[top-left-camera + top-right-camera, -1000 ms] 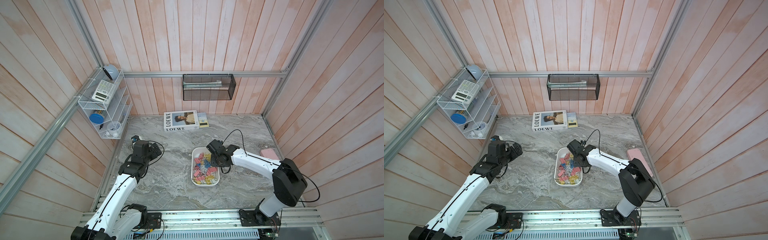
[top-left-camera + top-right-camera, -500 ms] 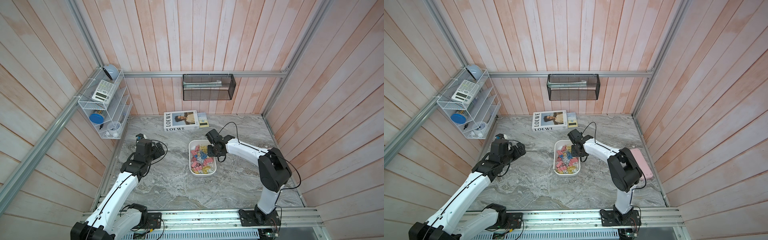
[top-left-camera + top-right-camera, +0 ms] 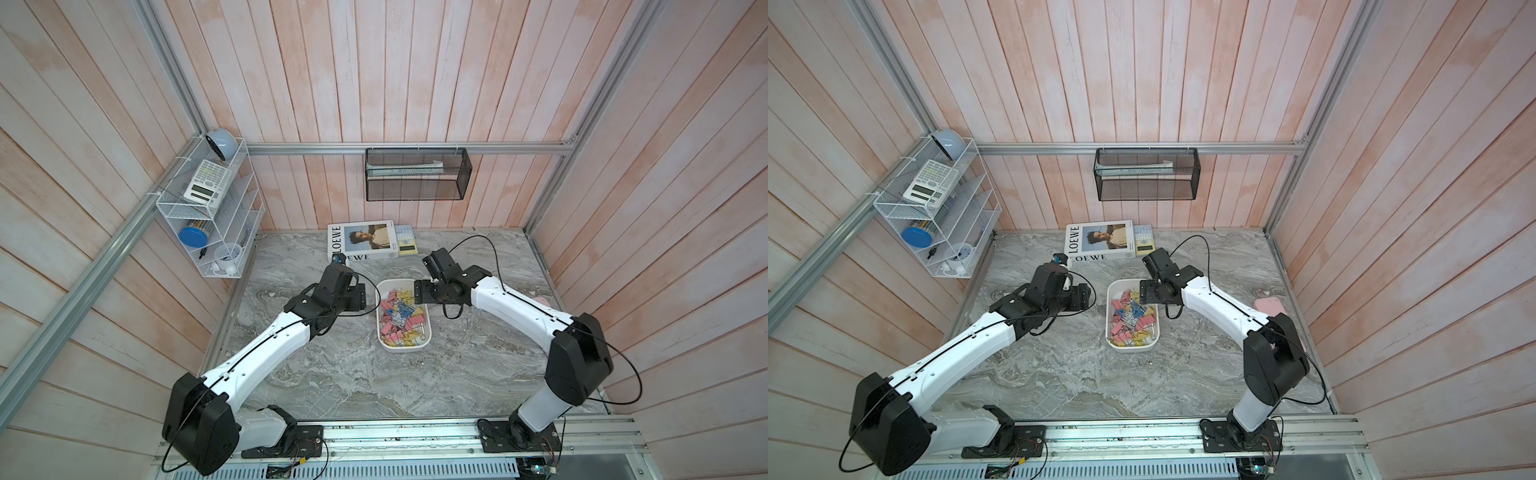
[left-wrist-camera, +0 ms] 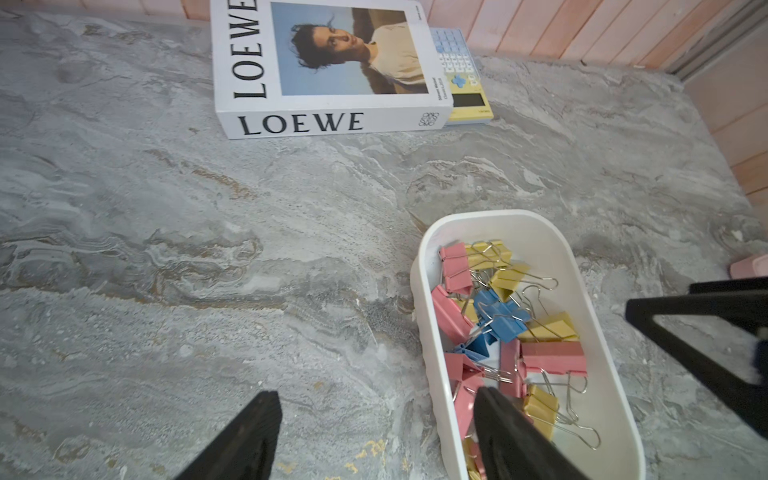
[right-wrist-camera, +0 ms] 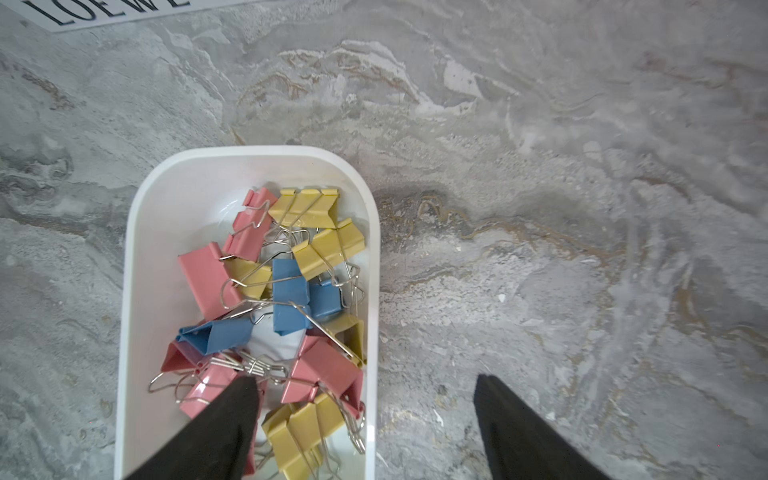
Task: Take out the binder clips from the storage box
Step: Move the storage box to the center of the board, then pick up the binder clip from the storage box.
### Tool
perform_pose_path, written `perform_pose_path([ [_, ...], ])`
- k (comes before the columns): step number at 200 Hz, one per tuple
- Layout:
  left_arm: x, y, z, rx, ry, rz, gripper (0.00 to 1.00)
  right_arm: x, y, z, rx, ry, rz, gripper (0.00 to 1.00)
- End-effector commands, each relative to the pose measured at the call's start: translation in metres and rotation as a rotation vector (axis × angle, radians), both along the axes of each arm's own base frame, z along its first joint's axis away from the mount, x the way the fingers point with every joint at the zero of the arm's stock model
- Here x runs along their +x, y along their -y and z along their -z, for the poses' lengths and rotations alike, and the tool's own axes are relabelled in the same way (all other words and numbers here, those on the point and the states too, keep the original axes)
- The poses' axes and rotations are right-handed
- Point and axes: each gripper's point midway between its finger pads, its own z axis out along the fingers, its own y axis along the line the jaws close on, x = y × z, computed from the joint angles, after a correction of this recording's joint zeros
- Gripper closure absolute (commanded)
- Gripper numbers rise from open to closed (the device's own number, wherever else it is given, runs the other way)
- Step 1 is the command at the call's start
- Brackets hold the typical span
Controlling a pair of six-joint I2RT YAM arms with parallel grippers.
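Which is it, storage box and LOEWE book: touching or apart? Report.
Apart. The left wrist view shows bare marble between the storage box and the LOEWE book.

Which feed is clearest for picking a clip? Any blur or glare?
Right wrist view: clips sharp, small glare on a pink one, soft shadow beside the tray. Left wrist view: clips clear, slight blur at the frame edge. Both top views: evenly lit, clips too small.

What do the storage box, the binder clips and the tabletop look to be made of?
Storage box: smooth white plastic, probably; glossy sheen, rounded moulded corners.
Binder clips: folded sheet metal with matte pink, yellow or blue coating, plus bare silver wire handles.
Tabletop: grey veined marble look; real stone or printed surface cannot be told.
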Motion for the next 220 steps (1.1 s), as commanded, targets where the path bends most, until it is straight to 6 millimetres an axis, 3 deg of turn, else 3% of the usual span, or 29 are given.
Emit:
perform_pose_path([
  [1, 0.013, 0.022, -0.002, 0.083, 0.028, 0.075, 0.29, -0.012, 0.031, -0.006, -0.01, -0.001, 0.088, 0.08],
  [54, 0.048, 0.082, 0.028, 0.243, -0.041, 0.158, 0.41, -0.032, 0.079, -0.028, 0.041, 0.145, 0.207, 0.02],
  [118, 0.079, 0.131, 0.067, 0.32, -0.118, 0.217, 0.5, -0.054, 0.114, -0.016, 0.029, 0.106, 0.281, 0.02],
  [170, 0.086, 0.143, 0.093, 0.387, -0.159, 0.252, 0.57, -0.059, 0.124, -0.015, 0.03, 0.1, 0.3, 0.02],
  [220, 0.085, 0.137, 0.109, 0.44, -0.18, 0.254, 0.59, -0.058, 0.126, -0.013, 0.032, 0.092, 0.302, 0.02],
])
